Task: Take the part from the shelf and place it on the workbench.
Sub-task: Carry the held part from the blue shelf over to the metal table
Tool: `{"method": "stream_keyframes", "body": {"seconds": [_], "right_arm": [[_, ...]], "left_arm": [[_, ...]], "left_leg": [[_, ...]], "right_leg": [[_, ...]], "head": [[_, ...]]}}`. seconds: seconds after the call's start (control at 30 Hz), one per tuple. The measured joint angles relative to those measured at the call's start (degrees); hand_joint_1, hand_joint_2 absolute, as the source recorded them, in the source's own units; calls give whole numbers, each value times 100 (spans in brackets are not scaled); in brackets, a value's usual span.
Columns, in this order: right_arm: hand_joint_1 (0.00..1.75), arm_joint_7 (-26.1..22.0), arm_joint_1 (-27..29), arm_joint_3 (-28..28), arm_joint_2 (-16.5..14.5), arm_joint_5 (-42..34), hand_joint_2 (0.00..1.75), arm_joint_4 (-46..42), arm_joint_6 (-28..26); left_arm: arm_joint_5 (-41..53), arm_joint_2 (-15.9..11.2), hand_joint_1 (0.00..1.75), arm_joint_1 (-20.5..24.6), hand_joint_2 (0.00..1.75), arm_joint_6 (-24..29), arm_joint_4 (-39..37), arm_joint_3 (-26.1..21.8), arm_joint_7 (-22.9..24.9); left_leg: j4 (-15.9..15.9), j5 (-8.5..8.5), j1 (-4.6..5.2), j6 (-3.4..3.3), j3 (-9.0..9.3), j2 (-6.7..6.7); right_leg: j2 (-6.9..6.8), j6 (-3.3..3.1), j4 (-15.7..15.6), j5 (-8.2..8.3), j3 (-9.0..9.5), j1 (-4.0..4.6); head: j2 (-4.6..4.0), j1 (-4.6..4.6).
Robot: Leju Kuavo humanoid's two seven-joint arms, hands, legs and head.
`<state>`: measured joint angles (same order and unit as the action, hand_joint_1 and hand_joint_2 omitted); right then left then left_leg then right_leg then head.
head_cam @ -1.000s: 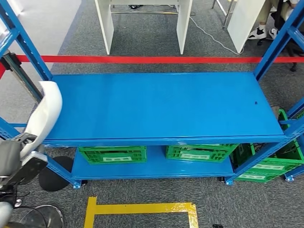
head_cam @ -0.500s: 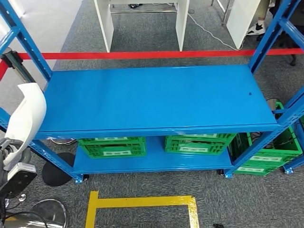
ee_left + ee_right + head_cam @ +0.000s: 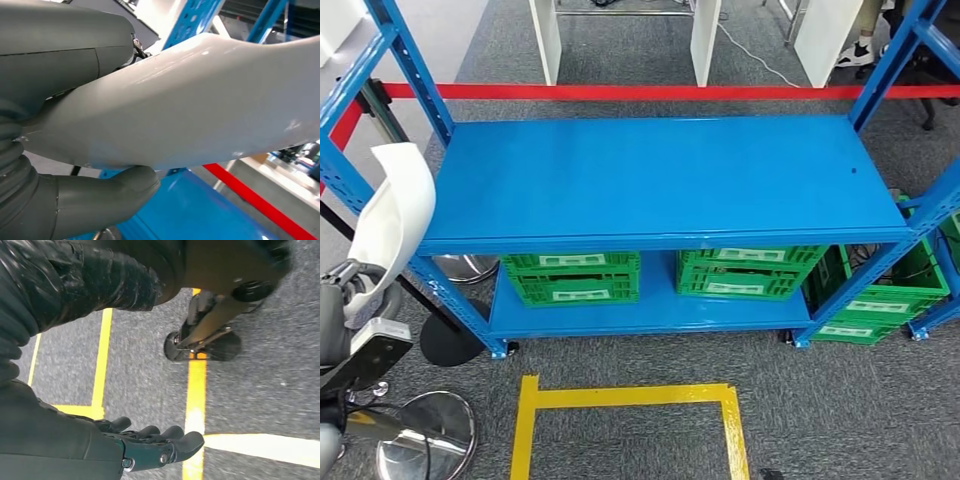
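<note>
The part (image 3: pixel 395 215) is a curved white shell, and my left hand (image 3: pixel 346 300) grips it at the left edge of the head view, beside the blue shelf's left post. In the left wrist view the white part (image 3: pixel 196 100) lies between my grey thumb (image 3: pixel 109 197) and the fingers above it. The blue shelf's top board (image 3: pixel 660 175) is bare. My right hand (image 3: pixel 151 442) hangs over the grey floor with its dark fingers stretched out and nothing in them.
Green crates (image 3: pixel 573 277) sit on the lower shelf board and more (image 3: pixel 878 310) stand at the right. A red tape line (image 3: pixel 660 92) runs behind the shelf. Yellow floor tape (image 3: pixel 622 400) marks a box in front. A round metal base (image 3: pixel 426 430) stands by my left side.
The whole picture has shifted, so the camera moved; the shelf now sits higher and more to the right. My left hand still holds the white part beside the shelf.
</note>
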<state>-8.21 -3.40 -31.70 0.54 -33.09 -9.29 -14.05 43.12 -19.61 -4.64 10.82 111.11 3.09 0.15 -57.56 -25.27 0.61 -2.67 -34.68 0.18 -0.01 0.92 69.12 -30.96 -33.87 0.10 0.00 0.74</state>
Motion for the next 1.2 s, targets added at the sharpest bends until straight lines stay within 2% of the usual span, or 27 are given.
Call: {"method": "stream_keyframes", "body": {"seconds": [0.07, 0.1, 0.13, 0.2, 0.23, 0.3, 0.33, 0.37, 0.4, 0.43, 0.47, 0.5, 0.57, 0.6, 0.63, 0.7, 0.73, 0.77, 0.87, 0.9, 0.93, 0.97, 1.0, 1.03, 1.1, 1.13, 1.2], "right_arm": [[0, -34, -10, 14, 2, -25, 175, 0, 67], [0, -47, -18, 19, 1, -28, 175, 0, 110], [0, -55, -23, 21, -1, -30, 175, 0, 149], [0, -61, -20, 21, -30, -32, 175, 0, 189], [0, -61, -17, 22, -45, -32, 175, 0, 195], [0, -63, -11, 22, -65, -27, 175, 0, 232], [0, -74, -6, 22, -64, -21, 131, 0, 275], [0, -92, -1, 21, -64, -11, 87, 0, 336], [0, -121, 2, 21, -65, 2, 44, 0, 409], [0, -156, 3, 19, -66, 15, 0, 0, 484], [0, -189, 3, 17, -66, 33, 0, 0, 560], [0, -220, 2, 14, -66, 55, 0, 0, 639], [0, -265, 1, 6, -63, 93, 0, 0, 794], [0, -284, 0, 2, -61, 105, 0, 0, 867], [0, -298, 2, -1, -60, 111, 0, 0, 931], [0, -318, 30, -4, -56, 113, 0, 4, 1009], [0, -321, 46, -5, -54, 113, 0, 8, 1027], [0, -322, 63, -6, -51, 116, 0, 12, 1039], [0, -322, 79, -25, -51, 163, 0, 15, 1131], [0, -321, 77, -36, -51, 187, 0, 15, 1170], [0, -321, 74, -51, -51, 207, 0, 15, 1197], [0, -325, 71, -67, -51, 221, 0, 15, 1213], [0, -336, 69, -85, -51, 226, 0, 15, 1223], [0, -352, 63, -102, -48, 223, 0, 15, 1224], [0, -395, 44, -118, -40, 211, 0, 15, 1225], [0, -410, 34, -122, -37, 205, 0, 15, 1226], [0, -424, 30, -128, -40, 198, 0, 15, 1228]], "left_arm": [[-49, -7, 175, 160, 175, -20, -45, 75, -4], [-75, -13, 175, 233, 175, -29, -63, 103, -6], [-97, -21, 175, 295, 175, -37, -80, 127, -8], [-109, -40, 175, 374, 175, -42, -110, 168, -13], [-110, -55, 175, 394, 175, -42, -122, 187, -15], [-126, -79, 175, 420, 175, -40, -148, 218, -17], [-149, -86, 175, 430, 175, -37, -166, 233, -18], [-178, -88, 175, 436, 175, -31, -188, 249, -19], [-211, -89, 175, 441, 175, -22, -214, 264, -21], [-243, -91, 175, 450, 175, -11, -238, 279, -25], [-273, -94, 175, 465, 175, 2, -262, 291, -31], [-308, -98, 175, 486, 175, 14, -284, 303, -40], [-386, -110, 175, 541, 175, 38, -328, 332, -62], [-425, -116, 175, 565, 175, 49, -351, 346, -78], [-454, -122, 175, 583, 175, 59, -378, 358, -95], [-490, -131, 175, 600, 175, 69, -435, 377, -123], [-497, -132, 175, 607, 175, 72, -462, 383, -131], [-505, -132, 175, 614, 175, 75, -480, 389, -135], [-504, -136, 175, 591, 175, 138, -499, 391, -155], [-495, -137, 175, 562, 175, 177, -501, 385, -169], [-485, -139, 175, 528, 175, 212, -502, 374, -192], [-479, -141, 175, 496, 175, 240, -502, 359, -220], [-478, -142, 175, 473, 175, 256, -502, 343, -249], [-481, -143, 175, 461, 175, 263, -502, 325, -281], [-486, -144, 175, 459, 175, 267, -502, 281, -327], [-487, -144, 175, 463, 175, 267, -502, 261, -342], [-487, -148, 175, 468, 175, 267, -502, 240, -355]], "left_leg": [[-19, 100, 22, 30, -74, 9], [-24, 154, 19, 55, -101, 20], [-24, 208, 17, 86, -126, 30], [-31, 239, 15, 152, -180, 36], [-113, 107, 11, 188, -222, 27], [-576, -429, -32, 270, -352, 9], [-948, -711, -64, 311, -420, 6], [-1303, -880, -96, 349, -464, 6], [-1556, -916, -126, 382, -456, 6], [-1634, -823, -150, 410, -378, 6], [-1509, -657, -171, 432, -213, 6], [-1210, -510, -192, 452, 31, 5], [-432, -511, -201, 444, 560, -12], [-158, -583, -192, 410, 715, -23], [-9, -645, -169, 357, 774, -32], [35, -573, -147, 232, 672, -20], [42, -510, -145, 171, 605, -8], [54, -436, -148, 117, 524, 5], [53, -220, -121, 34, 257, 20], [49, -151, -105, 29, 171, 25], [44, -84, -90, 29, 86, 31], [40, -17, -77, 31, 7, 34], [37, 49, -67, 38, -66, 33], [34, 109, -57, 50, -131, 30], [26, 227, -43, 88, -218, 24], [30, 290, -45, 114, -247, 27], [56, 398, -54, 171, -307, 29]], "right_leg": [[-10, -96, -878, -4, 632, 62], [-11, -118, -1173, -71, 798, 85], [-10, -126, -1335, -111, 863, 97], [-15, -155, -1395, -37, 769, 82], [-23, -190, -1408, 34, 726, 62], [-42, -242, -1418, 183, 611, 28], [-47, -252, -1408, 252, 534, 24], [-49, -246, -1390, 317, 439, 22], [-49, -234, -1359, 378, 335, 17], [-49, -214, -1315, 427, 225, 8], [-47, -187, -1261, 466, 117, -4], [-45, -157, -1197, 496, 21, -15], [-36, -85, -1084, 554, -133, -18], [-33, -46, -1052, 596, -185, -15], [-30, -4, -1044, 650, -225, -18], [-21, 73, -1052, 721, -292, -39], [-16, 103, -1014, 647, -342, -50], [-10, 125, -880, 452, -412, -57], [-6, 159, 96, -395, -635, -66], [-6, 160, 404, -493, -646, -65], [-6, 153, 557, -437, -583, -63], [-6, 136, 510, -276, -428, -58], [-5, 108, 275, -98, -181, -48], [-1, 72, -126, 5, 146, -31], [0, 17, -1026, -49, 762, 5], [2, 3, -1315, -121, 930, 21], [-6, -17, -1512, -122, 942, 17]], "head": [[0, -2], [0, -2], [0, -2], [0, 1], [0, -4], [0, -21], [0, -28], [0, -31], [0, -29], [0, -30], [0, -31], [0, -32], [0, -33], [0, -32], [0, -29], [0, -30], [0, -27], [0, -21], [0, 23], [0, 32], [0, 34], [0, 35], [0, 35], [0, 35], [0, 32], [0, 33], [0, 33]]}}
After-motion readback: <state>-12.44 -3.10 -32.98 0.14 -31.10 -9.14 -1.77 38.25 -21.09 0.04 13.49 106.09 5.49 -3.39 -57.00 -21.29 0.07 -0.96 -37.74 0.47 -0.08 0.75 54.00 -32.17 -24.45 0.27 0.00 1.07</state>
